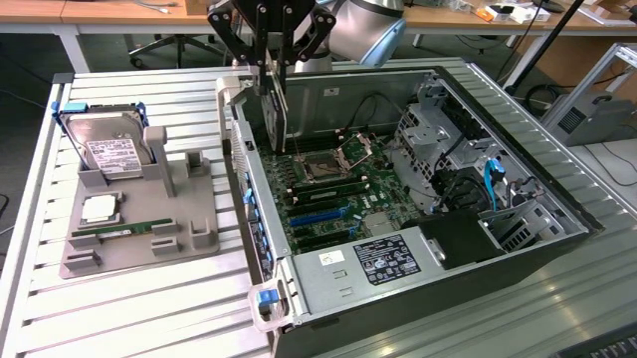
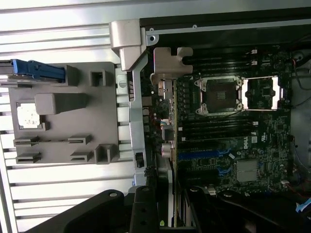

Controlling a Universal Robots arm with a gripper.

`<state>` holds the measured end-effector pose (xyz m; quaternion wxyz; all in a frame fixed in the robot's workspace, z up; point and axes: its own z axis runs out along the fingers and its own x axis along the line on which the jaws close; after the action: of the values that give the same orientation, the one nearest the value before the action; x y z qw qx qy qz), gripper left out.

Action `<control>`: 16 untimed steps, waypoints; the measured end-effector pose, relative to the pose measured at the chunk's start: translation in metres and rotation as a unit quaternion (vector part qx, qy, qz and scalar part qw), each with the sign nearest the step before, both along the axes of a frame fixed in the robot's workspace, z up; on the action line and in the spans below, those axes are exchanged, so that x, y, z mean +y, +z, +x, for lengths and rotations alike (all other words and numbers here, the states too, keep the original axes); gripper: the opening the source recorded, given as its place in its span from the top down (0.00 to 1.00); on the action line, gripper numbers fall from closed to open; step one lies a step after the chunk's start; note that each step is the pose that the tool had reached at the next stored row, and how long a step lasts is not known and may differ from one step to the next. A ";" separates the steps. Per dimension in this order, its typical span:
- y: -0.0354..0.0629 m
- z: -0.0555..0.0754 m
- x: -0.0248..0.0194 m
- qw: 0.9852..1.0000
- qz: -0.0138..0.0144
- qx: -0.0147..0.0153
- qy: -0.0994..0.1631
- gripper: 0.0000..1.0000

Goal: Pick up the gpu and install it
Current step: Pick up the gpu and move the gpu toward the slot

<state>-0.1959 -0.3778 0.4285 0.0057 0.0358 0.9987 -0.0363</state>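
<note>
Holding: tool point(image 1: 271, 78) clamped on the gpu point(image 1: 279, 119), upright above the far end of the case point(image 1: 557, 224).
Done: pickup; gpu clear of the bench point(image 1: 149, 313).
Left: seemingly, seating it on the motherboard point(image 1: 329, 194).

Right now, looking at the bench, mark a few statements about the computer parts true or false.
1. The gripper holds the graphics card upright over the open computer case. True.
2. The hard drive sits inside the case. False: it stands on the grey holder beside the case.
3. A memory stick lies on the grey holder. True.
4. The holder is on the exterior view's right of the case. False: it is on the left.
</note>
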 end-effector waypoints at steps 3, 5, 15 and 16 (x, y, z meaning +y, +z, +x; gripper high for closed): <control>-0.0003 0.001 -0.0001 1.000 -0.001 0.000 0.000 0.73; -0.0006 0.002 -0.0001 1.000 -0.001 0.000 0.000 0.73; -0.0019 0.005 -0.0004 1.000 -0.003 0.000 0.000 0.73; -0.0019 0.006 -0.0004 1.000 -0.003 0.000 0.000 0.73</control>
<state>-0.1904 -0.3782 0.4266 0.0058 0.0358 0.9986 -0.0396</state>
